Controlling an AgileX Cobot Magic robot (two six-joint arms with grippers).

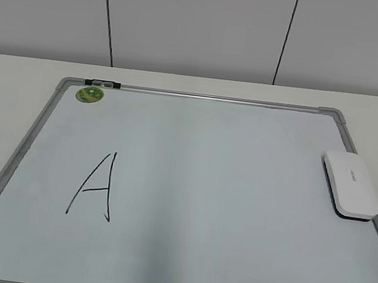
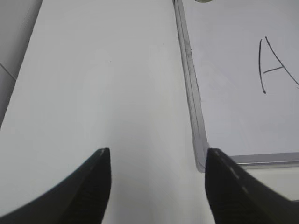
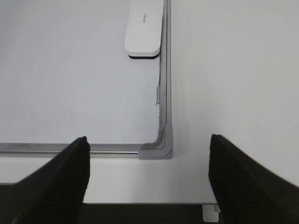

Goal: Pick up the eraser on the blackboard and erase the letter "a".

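The blackboard (image 1: 204, 185) is a pale whiteboard with a silver frame, lying flat on the table. The white eraser (image 1: 349, 183) lies on it by the right frame; it also shows in the right wrist view (image 3: 145, 28). A large angular capital "A" (image 1: 94, 185) is drawn at the board's left, also seen in the left wrist view (image 2: 275, 65). No small lowercase "a" shows in any view. My left gripper (image 2: 158, 151) is open and empty over bare table, left of the board's near-left corner. My right gripper (image 3: 148, 138) is open and empty over the near-right corner. Neither gripper shows in the exterior view.
A small round green magnet (image 1: 90, 94) sits at the board's far-left corner, next to a black clip (image 1: 103, 84) on the top frame. White table (image 1: 16, 86) surrounds the board. The table's front edge (image 3: 149, 203) lies just below the right gripper.
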